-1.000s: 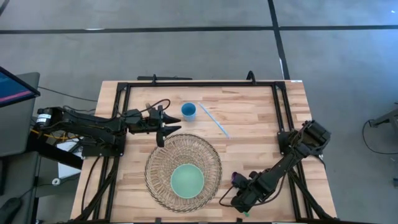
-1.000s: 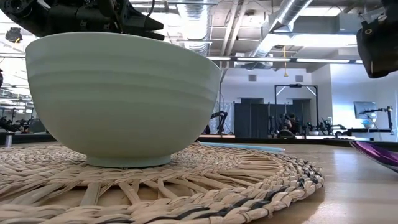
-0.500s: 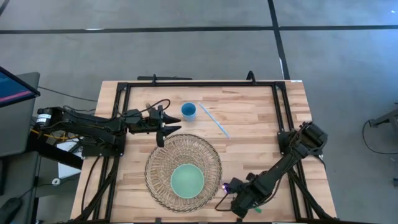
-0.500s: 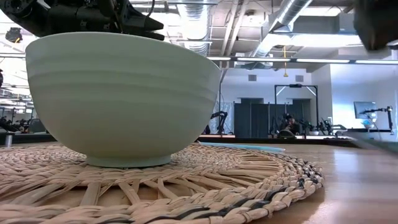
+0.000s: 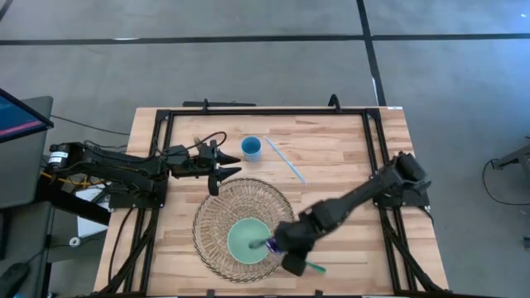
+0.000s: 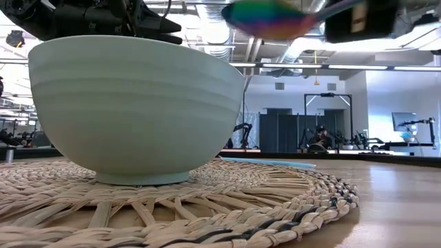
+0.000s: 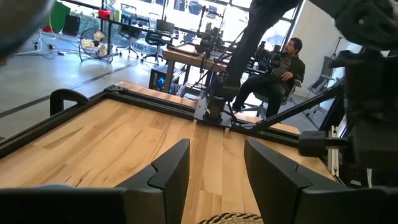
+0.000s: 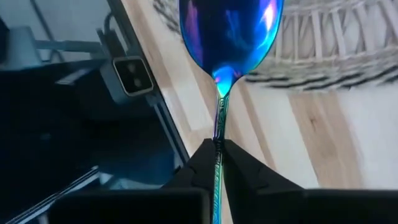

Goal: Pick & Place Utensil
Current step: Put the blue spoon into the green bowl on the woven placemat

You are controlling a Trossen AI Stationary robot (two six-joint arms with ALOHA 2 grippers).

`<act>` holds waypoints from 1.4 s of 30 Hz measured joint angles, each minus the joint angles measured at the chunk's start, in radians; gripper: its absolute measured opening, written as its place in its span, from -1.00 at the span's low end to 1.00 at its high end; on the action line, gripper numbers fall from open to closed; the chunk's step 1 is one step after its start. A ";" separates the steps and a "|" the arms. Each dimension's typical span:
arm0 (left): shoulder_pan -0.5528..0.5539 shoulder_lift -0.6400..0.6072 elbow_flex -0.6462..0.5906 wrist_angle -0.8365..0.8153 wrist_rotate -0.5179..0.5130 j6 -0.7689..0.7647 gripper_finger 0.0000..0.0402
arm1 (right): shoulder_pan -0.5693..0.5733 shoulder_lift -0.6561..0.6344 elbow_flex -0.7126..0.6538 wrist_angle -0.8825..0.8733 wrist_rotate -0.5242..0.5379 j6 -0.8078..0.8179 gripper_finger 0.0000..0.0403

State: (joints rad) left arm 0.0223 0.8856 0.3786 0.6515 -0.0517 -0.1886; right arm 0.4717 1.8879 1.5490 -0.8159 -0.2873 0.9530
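- Right hand (image 5: pixel 277 245): reaches across the desk (image 5: pixel 331 157) from its right side and is poised at the right rim of the bowl (image 5: pixel 248 238); its fingers (image 8: pixel 198 163) are closed tightly on the thin handle of the spoon (image 8: pixel 229 37).
- Spoon: iridescent blue-purple metal, held clear of the desk. In the right wrist view its bowl end points away from the hand, above the edge of the woven mat (image 8: pixel 323 43). In the low view the spoon (image 6: pixel 270 18) appears high up, to the right of and above the bowl's rim.
- Bowl: pale green, upright, seated at the centre of the round woven mat (image 5: pixel 217 217) near the front of the desk.
- Left hand (image 5: pixel 222 164): rests above the desk just behind the mat's far-left edge; its fingers (image 7: pixel 168 171) are spread with a clear gap between them, holding nothing.
- Blue cup (image 5: pixel 251 148): stands behind the mat; a light-blue straw (image 5: pixel 285 159) lies flat just to its right.
- Background: a seated person (image 7: pixel 280 65) is visible in the left wrist view.
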 joint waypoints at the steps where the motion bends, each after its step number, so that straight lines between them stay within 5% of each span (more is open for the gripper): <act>1: 0.000 0.000 0.000 0.001 0.000 0.000 -0.23 | -0.022 0.001 0.000 0.005 -0.026 -0.002 -0.92; 8: 0.000 0.000 0.000 0.001 0.000 0.000 -0.23 | -0.144 0.001 0.000 0.181 -0.162 0.150 -0.87; 19: 0.000 0.003 0.000 0.020 0.000 0.000 -0.23 | -0.173 0.131 0.000 0.431 -0.351 0.456 -0.96; 42: 0.000 0.002 0.000 0.030 0.000 0.008 -0.23 | -0.273 0.213 0.000 0.430 -0.425 0.409 -0.77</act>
State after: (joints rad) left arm 0.0223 0.8875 0.3786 0.6815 -0.0519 -0.1802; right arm 0.1989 2.1010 1.5490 -0.3862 -0.7127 1.3617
